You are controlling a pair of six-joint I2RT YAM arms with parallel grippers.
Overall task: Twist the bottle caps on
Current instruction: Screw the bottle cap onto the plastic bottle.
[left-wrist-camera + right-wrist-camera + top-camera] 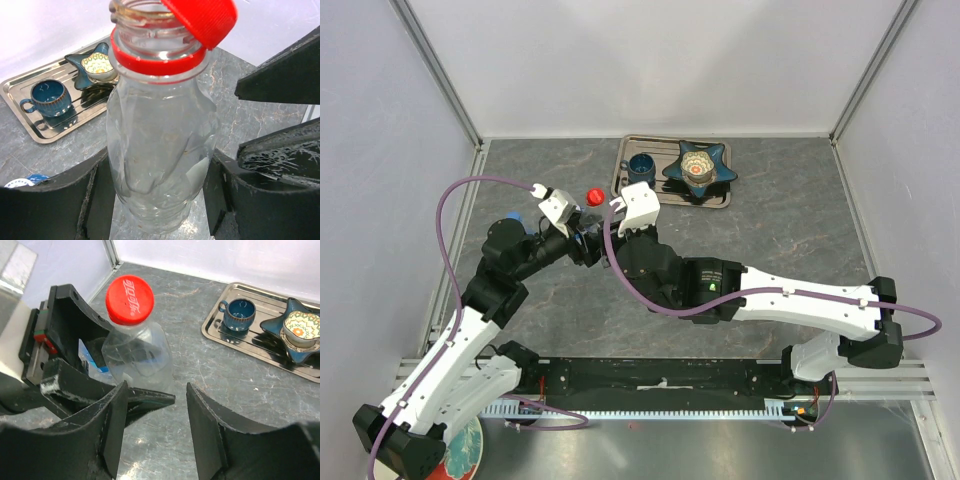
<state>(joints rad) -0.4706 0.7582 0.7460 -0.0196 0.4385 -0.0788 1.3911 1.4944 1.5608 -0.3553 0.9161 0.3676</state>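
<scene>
Left wrist, bottle: the clear bottle is standing upright between the two fingers of the left hand, which is gripping its lower body from both sides.
Left wrist, cap: the red cap is sitting tilted on the right side of the open neck, above the red ring, not screwed down.
Right wrist, hand: the right hand is standing open just near of the bottle and holding nothing; bare tabletop is showing between its fingers.
Right wrist, bottle: the cap is resting on top, and the left hand is reaching in from the left.
Top, place: both hands are meeting mid-tabletop, left and near of the tray.
Top, tray: it is lying at the far side, carrying a blue cup and a star-shaped dish.
</scene>
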